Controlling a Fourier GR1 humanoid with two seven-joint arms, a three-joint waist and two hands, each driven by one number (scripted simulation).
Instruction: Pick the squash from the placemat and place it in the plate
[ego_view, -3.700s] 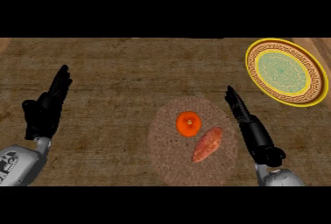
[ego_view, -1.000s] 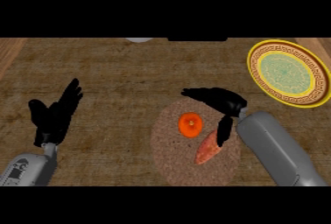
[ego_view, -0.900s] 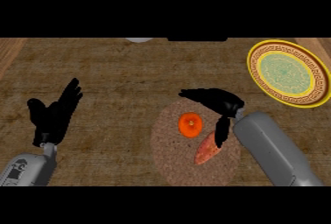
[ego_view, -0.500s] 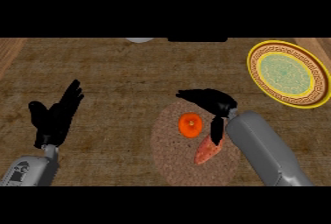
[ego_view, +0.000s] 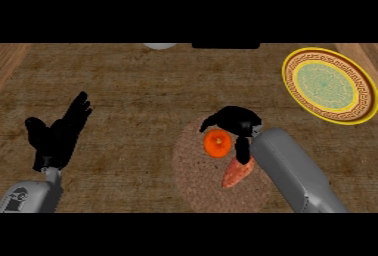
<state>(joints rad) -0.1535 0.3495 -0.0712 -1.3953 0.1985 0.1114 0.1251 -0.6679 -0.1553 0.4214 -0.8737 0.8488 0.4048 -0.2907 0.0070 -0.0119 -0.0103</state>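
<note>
Squash (ego_view: 238, 173) on placemat (ego_view: 199, 185), partly under right robot hand (ego_view: 238, 121)

Dim, even light – no glare, perhaps faint shadow – soft throughout.

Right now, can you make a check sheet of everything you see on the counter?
Surface: brown counter.
Job's things: orange-tan squash on the round placemat; yellow-rimmed plate at far right, nothing on it.
Clutter: round orange fruit on the placemat.
Hands: right hand curled above the squash, grasp not clear; left hand open, resting at left.
Cables: nothing seen.
Surroundings: white and black shapes at far edge, unclear.
</note>
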